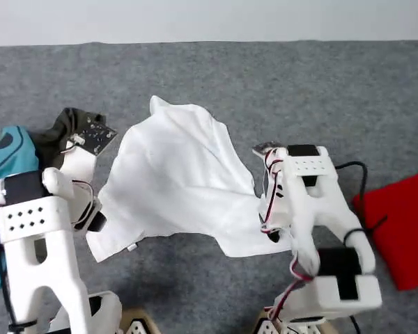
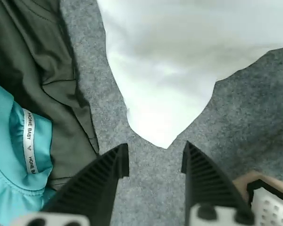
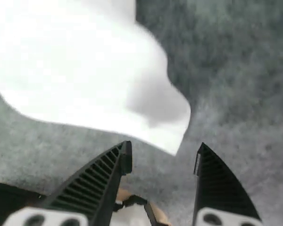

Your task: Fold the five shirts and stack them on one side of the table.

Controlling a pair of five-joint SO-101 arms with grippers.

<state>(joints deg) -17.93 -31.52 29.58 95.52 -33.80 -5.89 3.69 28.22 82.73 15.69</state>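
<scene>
The teal shirt (image 2: 12,160) and the dark shirt (image 2: 35,70) lie beside the left tool (image 2: 153,167), which stands part open and empty. A corner of the white shirt (image 1: 174,177) lies just ahead of its tips. The right tool (image 3: 162,165), part open and empty, has that shirt's edge just ahead, with the red shirt (image 1: 404,223) well off to its outer side. The likely risks are that either tool closes on the grey surface (image 1: 306,90) short of the cloth, or that uneven pulls bunch the rumpled shirt.

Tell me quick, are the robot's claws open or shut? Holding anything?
Left gripper: part open, holding nothing, by a corner of the white shirt.
Right gripper: part open, holding nothing, by the white shirt.
</scene>
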